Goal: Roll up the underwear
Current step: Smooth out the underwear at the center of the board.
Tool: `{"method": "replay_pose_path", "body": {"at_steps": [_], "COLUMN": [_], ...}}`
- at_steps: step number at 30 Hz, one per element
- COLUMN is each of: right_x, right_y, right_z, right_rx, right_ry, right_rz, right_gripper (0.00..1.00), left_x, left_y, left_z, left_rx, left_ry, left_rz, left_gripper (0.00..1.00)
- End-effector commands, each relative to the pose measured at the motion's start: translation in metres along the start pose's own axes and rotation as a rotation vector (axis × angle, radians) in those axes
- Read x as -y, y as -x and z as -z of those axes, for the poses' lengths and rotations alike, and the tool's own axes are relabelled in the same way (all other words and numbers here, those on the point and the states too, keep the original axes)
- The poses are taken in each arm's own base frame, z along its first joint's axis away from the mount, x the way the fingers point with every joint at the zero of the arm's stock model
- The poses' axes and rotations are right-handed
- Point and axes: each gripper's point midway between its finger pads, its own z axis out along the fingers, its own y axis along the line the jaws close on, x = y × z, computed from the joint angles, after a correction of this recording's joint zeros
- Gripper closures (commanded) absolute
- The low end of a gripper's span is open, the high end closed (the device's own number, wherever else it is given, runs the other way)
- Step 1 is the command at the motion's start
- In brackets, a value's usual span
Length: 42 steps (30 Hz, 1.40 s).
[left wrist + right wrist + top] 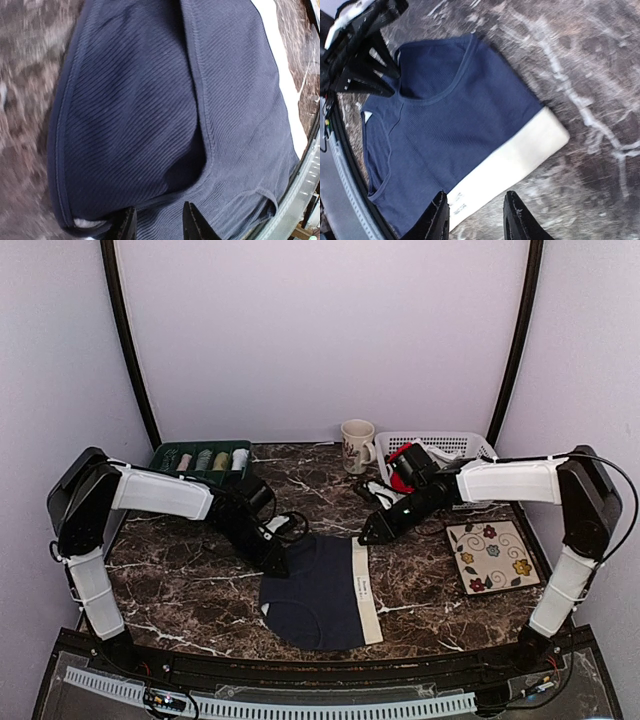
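Task thing: the navy underwear (318, 592) lies spread flat on the marble table (180, 590), at the near middle between the two arms. Its white waistband (366, 590) runs along its right edge.

Left gripper: the left gripper (281, 562) is low at the garment's far-left corner. In its wrist view the fingers (125, 226) stand apart at the hem, with navy cloth showing between them. Whether they touch the cloth cannot be told.

Right gripper: the right gripper (367, 536) is at the far-right corner, above the far end of the waistband. Its jaws are apart and it holds nothing; only the waistband and marble show beneath the gap.

Other garments: a red piece (402, 462) sits in the white basket (445, 443) at the far right. No grey one can be made out.

Done so far: the navy piece is laid out and looks smoothed. The left wrist view shows one layer lapped over another along a seam, so it may be folded narrower.

Left to do: no roll has begun, and no edge is curled or lifted. All the rolling of this piece remains, and probably the red piece after it.

Stage, as a judgement: early. Both grippers are set at the far corners, which suits a pinch and a roll toward the near edge.

Bystanders: a mug (356, 445), a green tray (160, 456) of rolled-up garments at the far left, and a flowered coaster (492, 556) on the right, all apart from the garment.
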Motion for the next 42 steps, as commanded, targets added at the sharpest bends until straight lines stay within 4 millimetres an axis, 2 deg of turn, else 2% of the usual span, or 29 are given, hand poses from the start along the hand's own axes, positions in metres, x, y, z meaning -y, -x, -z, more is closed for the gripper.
{"method": "replay_pose_path", "body": {"at_steps": [1,5,8,11,16,26,29,32,36,38,42], "right_x": [0.025,0.037,0.042,0.047,0.06,0.073,0.074,0.068,0.068,0.07,0.073], "right_y": [0.022,0.032,0.038,0.033,0.026,-0.001,-0.003,0.014,0.037,0.042,0.036], "right_z": [0.008,0.002,-0.007,-0.017,-0.031,-0.055,-0.054,-0.042,-0.027,-0.023,-0.031], "right_rx": [0.02,-0.002,-0.024,-0.054,-0.093,-0.161,-0.164,-0.117,-0.064,-0.053,-0.077], "right_ry": [-0.084,-0.109,-0.107,-0.106,-0.13,-0.148,-0.154,-0.148,-0.158,-0.158,-0.147], "right_rz": [0.073,0.11,0.128,0.132,0.125,0.116,0.108,0.112,0.123,0.126,0.125], "right_gripper": [0.64,0.63,0.63,0.63,0.62,0.64,0.63,0.62,0.62,0.62,0.62], "left_x": [-0.009,0.0,0.013,0.017,0.019,0.014,0.014,0.015,0.016,0.016,0.015], "left_y": [0.005,0.015,0.025,0.034,0.039,0.045,0.046,0.046,0.048,0.049,0.048], "left_z": [-0.009,-0.002,0.013,0.029,0.041,0.051,0.052,0.052,0.054,0.054,0.053], "left_rx": [-0.035,-0.01,0.034,0.075,0.103,0.132,0.133,0.132,0.137,0.136,0.133], "left_ry": [0.042,0.008,-0.029,-0.025,-0.02,-0.011,-0.009,-0.011,-0.013,-0.013,-0.013], "left_rz": [-0.064,-0.101,-0.13,-0.133,-0.126,-0.109,-0.115,-0.119,-0.127,-0.13,-0.129], "left_gripper": [0.67,0.68,0.64,0.6,0.59,0.59,0.59,0.59,0.59,0.59,0.59]}}
